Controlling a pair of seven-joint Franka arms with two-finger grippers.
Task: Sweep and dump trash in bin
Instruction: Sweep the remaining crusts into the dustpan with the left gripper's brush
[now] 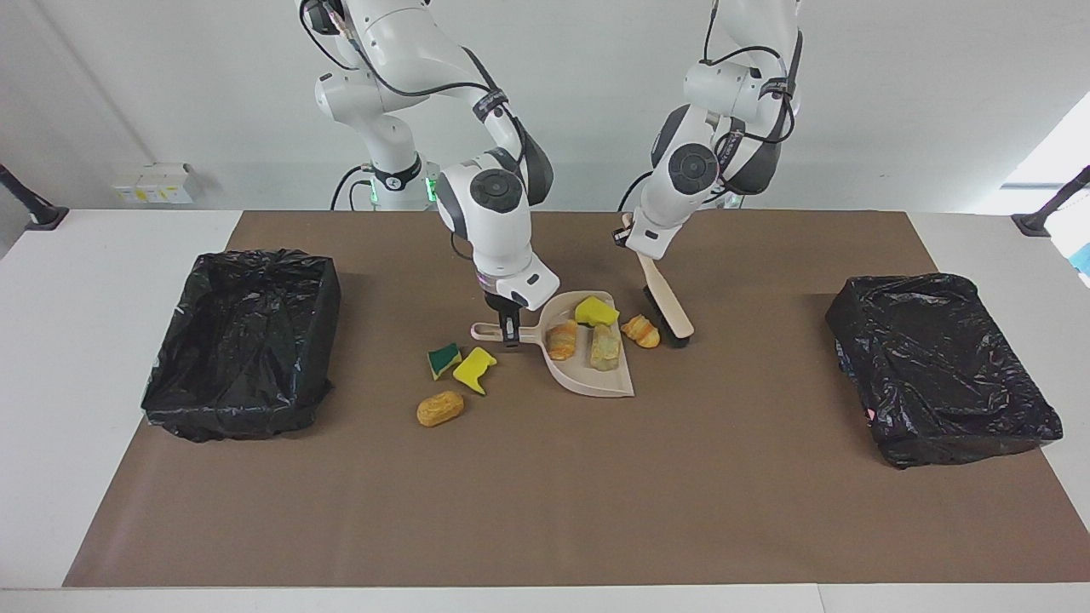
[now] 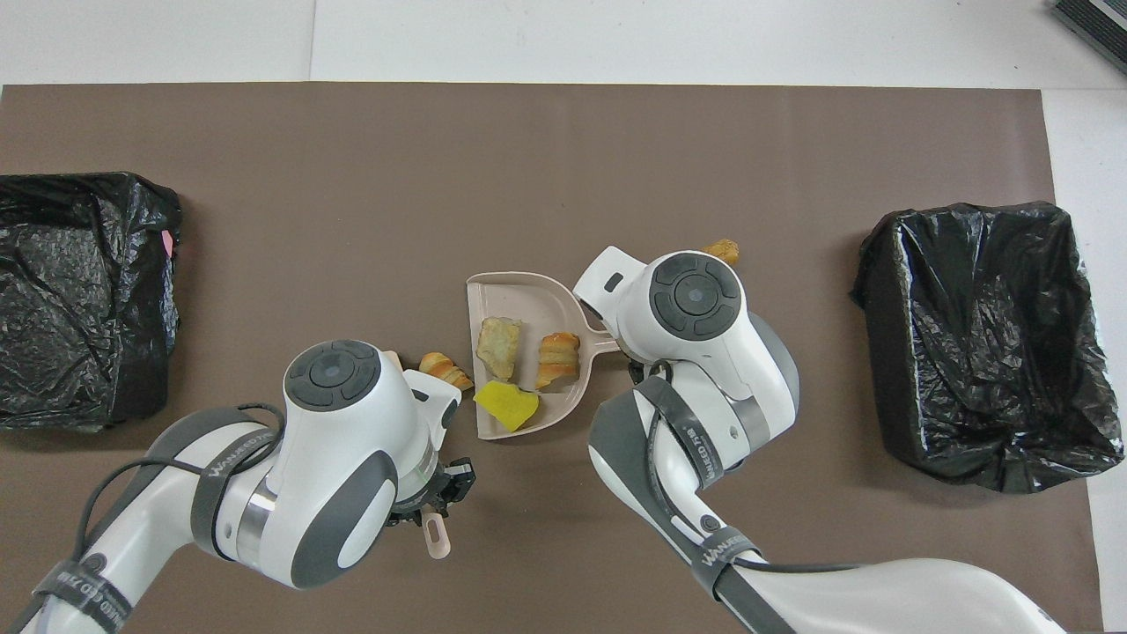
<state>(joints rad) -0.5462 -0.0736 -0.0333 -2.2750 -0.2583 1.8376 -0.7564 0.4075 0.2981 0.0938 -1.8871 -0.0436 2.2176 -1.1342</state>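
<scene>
From overhead we cannot see the brush head beside the dustpan; the left arm covers it, and the right arm hides the dustpan's handle.

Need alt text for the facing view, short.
Two robot arms work mid-table: the right claw is shut on the handle of a beige dustpan holding three scraps, and the left claw holds a brush beside a croissant-like lump next to the pan. Three more scraps lie on the brown mat, with a black-lined bin at each end.
</scene>
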